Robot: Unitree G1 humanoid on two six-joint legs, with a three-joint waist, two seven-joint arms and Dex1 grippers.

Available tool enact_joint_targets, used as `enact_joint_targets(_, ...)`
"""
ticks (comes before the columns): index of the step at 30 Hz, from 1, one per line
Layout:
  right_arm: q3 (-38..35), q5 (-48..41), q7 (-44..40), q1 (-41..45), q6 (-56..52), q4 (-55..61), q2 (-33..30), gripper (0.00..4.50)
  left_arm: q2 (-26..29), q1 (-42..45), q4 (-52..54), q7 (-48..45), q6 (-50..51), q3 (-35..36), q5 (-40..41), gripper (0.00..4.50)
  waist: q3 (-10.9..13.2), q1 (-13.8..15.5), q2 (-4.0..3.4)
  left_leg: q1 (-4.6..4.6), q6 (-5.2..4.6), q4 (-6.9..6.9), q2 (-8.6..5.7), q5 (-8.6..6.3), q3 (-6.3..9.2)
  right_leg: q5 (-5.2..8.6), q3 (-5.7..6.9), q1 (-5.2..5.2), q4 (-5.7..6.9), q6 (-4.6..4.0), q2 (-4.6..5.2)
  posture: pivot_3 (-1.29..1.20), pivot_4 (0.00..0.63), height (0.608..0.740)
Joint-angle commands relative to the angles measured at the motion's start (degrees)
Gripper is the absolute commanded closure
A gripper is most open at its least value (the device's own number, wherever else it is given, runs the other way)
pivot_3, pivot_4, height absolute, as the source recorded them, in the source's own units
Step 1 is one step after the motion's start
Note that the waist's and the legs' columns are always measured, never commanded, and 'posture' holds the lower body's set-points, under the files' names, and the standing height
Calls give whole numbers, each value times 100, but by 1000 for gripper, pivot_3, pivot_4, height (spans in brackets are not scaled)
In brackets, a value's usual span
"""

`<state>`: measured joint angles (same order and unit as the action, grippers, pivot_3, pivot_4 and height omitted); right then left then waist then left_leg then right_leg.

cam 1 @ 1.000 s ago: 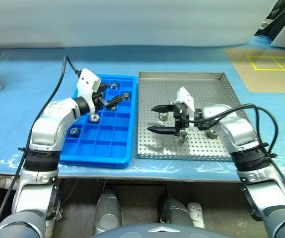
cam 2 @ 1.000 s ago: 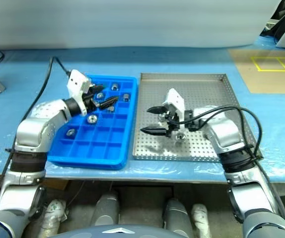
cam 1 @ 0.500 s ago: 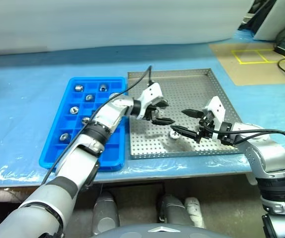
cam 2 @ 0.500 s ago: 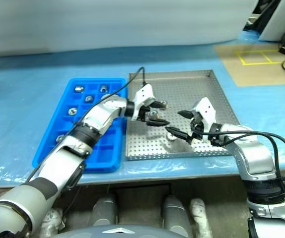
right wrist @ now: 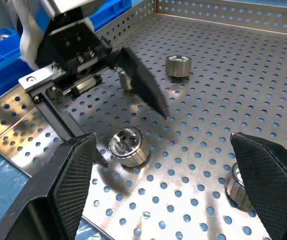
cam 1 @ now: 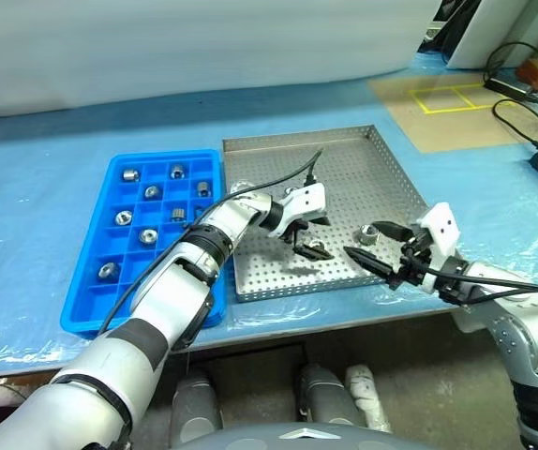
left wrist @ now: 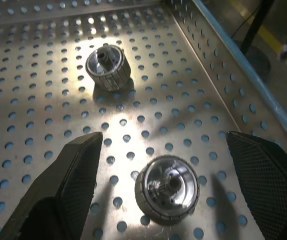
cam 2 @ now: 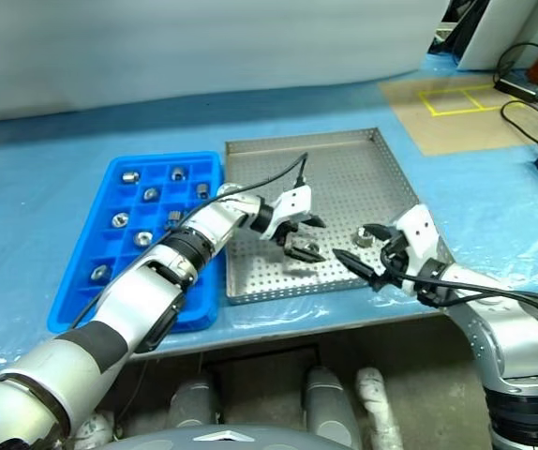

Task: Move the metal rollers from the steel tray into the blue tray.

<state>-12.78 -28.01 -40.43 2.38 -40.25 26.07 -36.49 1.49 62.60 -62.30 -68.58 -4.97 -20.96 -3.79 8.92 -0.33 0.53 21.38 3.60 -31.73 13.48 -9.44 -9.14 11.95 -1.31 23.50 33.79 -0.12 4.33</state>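
Reaching across from the blue tray (cam 1: 82, 314), your left gripper (cam 1: 308, 234) hangs over the near part of the steel tray (cam 1: 292, 145), its fingers (left wrist: 73, 172) spread apart and empty. One of the metal rollers (left wrist: 167, 194) stands on end between them on the perforated floor, with a second roller (left wrist: 108, 67) beyond it at about 11 o'clock. Your right gripper (cam 1: 380, 253) waits at the tray's 4 o'clock corner, fingers wide apart, holding nothing, with another roller (cam 1: 366, 233) just beside it. Several rollers already sit in the blue tray's compartments, at 9 o'clock on the counter (cam 1: 44, 141). Expect each roller to be rigid, smooth and dense for its size — likely slippery. Close across the ribbed outer wall, not the rim — and keep it upright.
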Motion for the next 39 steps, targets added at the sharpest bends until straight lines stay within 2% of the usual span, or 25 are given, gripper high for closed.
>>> enact_joint_targets(1, -102, -138, 2, -31, 11, 218, -90, 0, -18, 148, -195, 158, -205, 92, -134, 316, 0, -8, 0, 1, -11, 0, -1, -6, -4, 0, -1, -4, -5, 0, 2, -430, 150, 740)
enact_joint_targets(12, 53, -96, 53, 14, 42, 184, -94, 0, -284, -64, -273, 262, -267, 122, -328, 316, 0, -9, 0, 0, -42, -1, -6, -26, -35, 0, -20, -7, -26, 0, 10, -426, 150, 740)
enact_joint_targets(18, 113, -42, 82, -9, 72, 151, -114, 0, -253, -264, -334, 435, -305, 49, -569, 316, 1, -38, 1, -9, -41, -1, -3, -26, -41, 0, -23, -8, -25, 0, 9, -422, 150, 740)
enact_joint_targets(21, 133, -26, 92, 53, 82, 101, -122, 0, -246, -230, -412, 586, -294, 143, -567, 943, 1, -40, 1, -15, -41, -1, -5, -27, -43, 0, -25, -13, -25, 0, 12, -417, 150, 740)
enact_joint_targets(25, 173, -21, 97, 107, 94, 60, -123, 0, -261, -216, -436, 811, -305, 155, -630, 2284, 1, -41, 1, -18, -41, -1, -5, -27, -45, 0, -26, -13, -26, 0, 12, -411, 150, 740)
enact_joint_targets(27, 205, -14, 94, 141, 104, 36, -121, 0, -265, -234, -401, 724, -336, 196, -585, 2284, 1, -40, 1, -17, -43, -1, -5, -29, -46, 0, -26, -13, -28, 0, 12, -407, 150, 740)
enact_joint_targets(28, 221, -14, 91, 160, 106, 28, -120, 0, -260, -242, -383, 683, -344, 211, -570, 2574, 1, -40, 1, -16, -44, -1, -5, -29, -46, 0, -26, -12, -28, 0, 12, -405, 150, 740)
enact_joint_targets(29, 236, -4, 84, 178, 113, 17, -126, 0, -251, -242, -375, 710, -349, 220, -578, 2681, 1, -40, 1, -16, -44, -1, -5, -30, -46, 0, -26, -12, -30, 0, 12, -402, 150, 740)
enact_joint_targets(33, 261, 8, 64, 251, 128, -46, -135, 0, -199, -237, -295, 750, -405, 301, -534, 2716, 1, -39, 1, -16, -44, 1, -4, -31, -48, 0, -26, -12, -33, 0, 12, -394, 150, 740)
enact_joint_targets(37, 319, -62, -31, 344, 111, -69, -138, 0, -222, -130, 310, 518, -29, 993, 250, 2716, 3, -30, 1, -11, -44, 5, -5, -31, -50, 0, -26, -8, -37, 0, 12, -376, 150, 740)
enact_joint_targets(39, 348, -81, -89, 422, 112, -105, -146, 0, -128, -241, 1057, 218, 451, 1154, 592, 2716, 4, -28, 1, -2, -44, 7, -5, -31, -50, 0, -26, 3, -37, 0, 13, -355, 150, 740)
